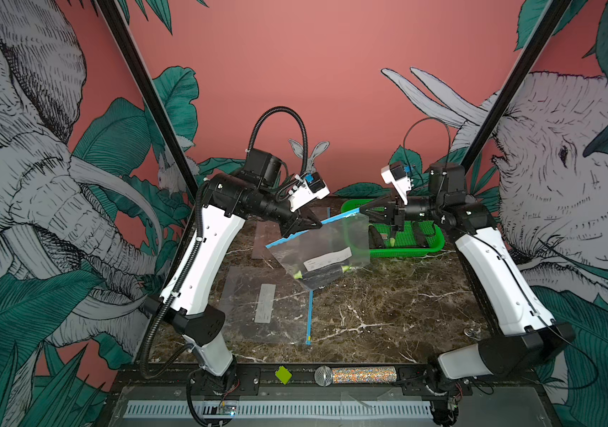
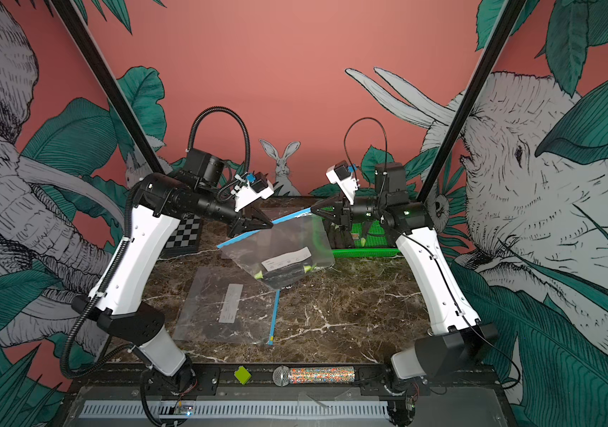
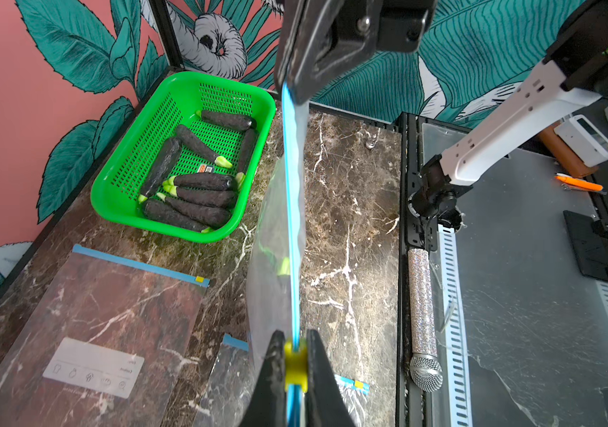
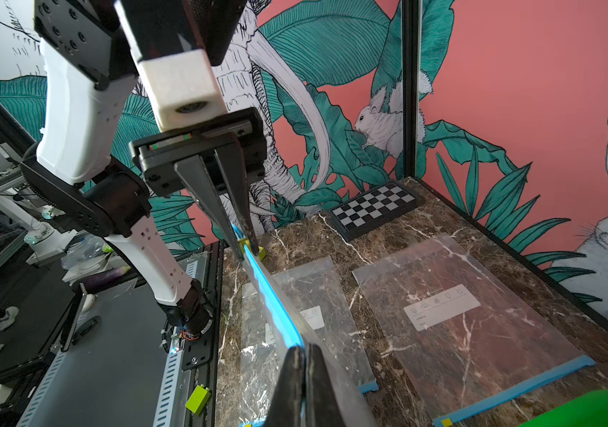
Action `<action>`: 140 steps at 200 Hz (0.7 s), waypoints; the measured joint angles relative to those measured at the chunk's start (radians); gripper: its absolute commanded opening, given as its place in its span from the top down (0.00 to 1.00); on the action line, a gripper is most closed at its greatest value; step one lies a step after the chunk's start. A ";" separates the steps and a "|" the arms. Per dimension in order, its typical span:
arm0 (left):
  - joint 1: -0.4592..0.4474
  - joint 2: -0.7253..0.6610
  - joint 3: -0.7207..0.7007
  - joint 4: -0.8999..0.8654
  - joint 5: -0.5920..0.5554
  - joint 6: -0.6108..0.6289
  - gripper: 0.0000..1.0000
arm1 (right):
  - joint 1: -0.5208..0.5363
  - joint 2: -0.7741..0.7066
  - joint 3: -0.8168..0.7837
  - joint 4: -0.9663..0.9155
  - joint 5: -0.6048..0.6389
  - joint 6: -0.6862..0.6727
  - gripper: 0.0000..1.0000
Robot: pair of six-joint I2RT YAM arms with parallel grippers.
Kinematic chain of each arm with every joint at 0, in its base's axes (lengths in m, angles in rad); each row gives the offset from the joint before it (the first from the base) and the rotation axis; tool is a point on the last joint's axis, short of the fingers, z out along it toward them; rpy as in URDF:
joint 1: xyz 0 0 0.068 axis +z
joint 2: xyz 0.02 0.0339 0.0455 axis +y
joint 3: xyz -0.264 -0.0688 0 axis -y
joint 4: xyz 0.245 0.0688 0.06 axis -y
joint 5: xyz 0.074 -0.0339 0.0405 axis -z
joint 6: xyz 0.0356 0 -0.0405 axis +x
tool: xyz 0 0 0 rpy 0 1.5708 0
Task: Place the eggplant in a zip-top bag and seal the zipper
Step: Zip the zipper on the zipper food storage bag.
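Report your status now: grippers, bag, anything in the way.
Left gripper shut on yellow slider; right gripper shut on zipper at other end. Lifted bag holds eggplant; seal not confirmable. Below, spare bag lies flat.

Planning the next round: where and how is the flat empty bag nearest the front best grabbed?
The blue zipper strip, approached from the table's middle, where that edge faces: the bag lies flat, so the film offers nothing to pinch, and the strip is probably stiffer.
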State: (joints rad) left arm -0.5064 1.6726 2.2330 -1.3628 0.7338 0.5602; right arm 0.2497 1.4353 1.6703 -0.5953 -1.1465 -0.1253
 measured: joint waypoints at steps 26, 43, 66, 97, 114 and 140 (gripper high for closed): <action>0.006 -0.037 -0.037 0.001 -0.013 -0.002 1.00 | -0.024 -0.023 -0.018 0.007 -0.008 0.009 1.00; 0.009 -0.055 -0.061 0.000 -0.020 -0.002 1.00 | -0.044 -0.029 -0.025 0.011 -0.013 0.013 1.00; 0.016 -0.068 -0.078 -0.001 -0.029 -0.003 1.00 | -0.072 -0.037 -0.042 0.020 -0.014 0.022 1.00; 0.024 -0.069 -0.078 -0.008 -0.037 -0.006 1.00 | -0.099 -0.049 -0.061 0.031 -0.014 0.034 1.00; 0.026 -0.069 -0.078 -0.019 -0.040 -0.007 1.00 | -0.113 -0.055 -0.064 0.031 -0.014 0.037 1.00; 0.026 -0.069 -0.078 -0.025 -0.043 -0.006 1.00 | -0.134 -0.065 -0.065 0.032 -0.014 0.037 1.00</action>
State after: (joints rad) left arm -0.4805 1.6039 2.1548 -1.3880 0.6910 0.5537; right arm 0.1154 1.3705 1.6051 -0.5629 -1.1610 -0.0883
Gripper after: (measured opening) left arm 0.094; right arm 0.048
